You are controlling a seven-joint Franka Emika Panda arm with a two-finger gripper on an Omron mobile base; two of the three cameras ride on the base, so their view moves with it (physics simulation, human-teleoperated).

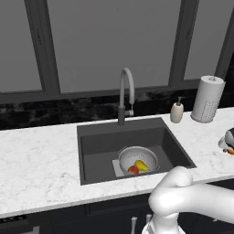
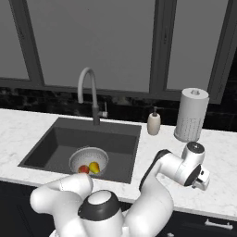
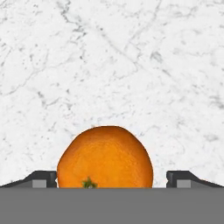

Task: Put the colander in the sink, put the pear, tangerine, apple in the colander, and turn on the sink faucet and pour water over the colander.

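The tangerine (image 3: 105, 157) lies on the white marble counter (image 3: 109, 57), right of the sink. My gripper (image 3: 111, 180) is open, with one fingertip on each side of the fruit and a clear gap only between the right one and its skin. In the left base view a sliver of the tangerine (image 1: 231, 151) shows under the hand at the right edge. The colander (image 1: 123, 157) sits in the sink (image 1: 98, 146) with the yellow pear (image 1: 142, 165) and the red apple (image 1: 133, 170) inside. The sink faucet (image 1: 124, 91) arches over the basin from behind; no water shows.
A soap dispenser (image 1: 177, 112) and a paper towel roll (image 1: 208, 98) stand behind the sink's right side, near the wall. My white arm bends low over the front counter edge in the right base view.
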